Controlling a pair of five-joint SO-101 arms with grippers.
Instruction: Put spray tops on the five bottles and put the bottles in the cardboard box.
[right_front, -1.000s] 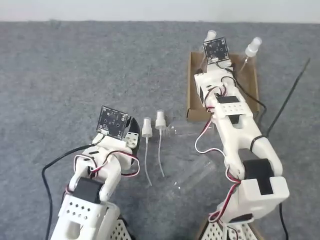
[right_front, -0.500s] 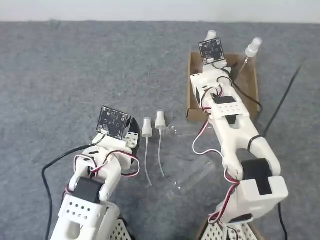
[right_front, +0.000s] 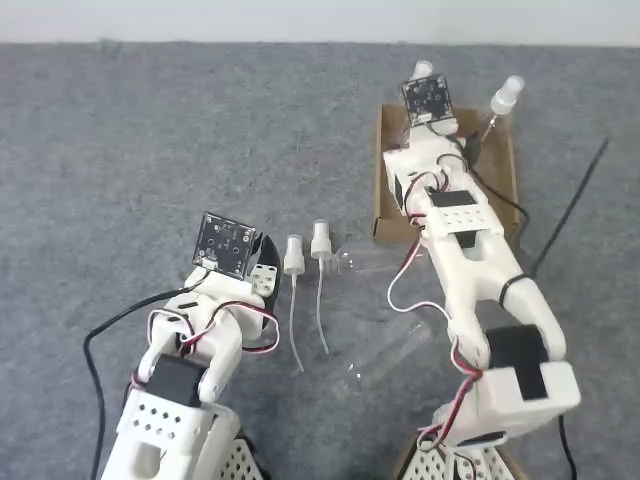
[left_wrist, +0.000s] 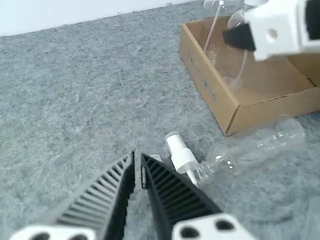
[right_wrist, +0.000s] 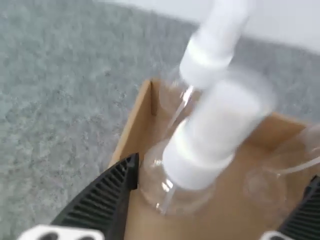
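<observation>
Currently the right arm (right_front: 470, 260) extends up the right side of the high view and ends over the cardboard box (right_front: 381, 170), which sits on the grey carpeted table (right_front: 150, 130) in the upper right of that frame. The right gripper (right_wrist: 222, 175) has its fingers (right_wrist: 112, 197) set wide apart. A clear bottle with a white spray top (right_wrist: 210, 135) stands upright inside the box between them, just beside one finger and well apart from the other; whether that finger touches the bottle cannot be told. A second capped bottle (right_wrist: 220, 30) stands behind it against the box wall. In the high view, two white spray heads rise above the far edge of the box, one (right_front: 422, 70) beside the wrist camera and one (right_front: 507, 95) at the far right corner. The left arm (right_front: 195, 350) sits in the lower left of the high view. The left gripper (left_wrist: 137, 162) has its fingers brought nearly together with nothing between them, well above the carpet. Two loose spray tops (right_front: 293, 255) (right_front: 321, 240) lie side by side at the centre of the high view, their dip tubes trailing toward the lower edge. An uncapped bottle (right_front: 372, 260) lies on its side just outside the box's near wall, with its neck close to the nearer loose top. Another uncapped bottle (right_front: 400, 345) lies lower down, beside the right arm.
</observation>
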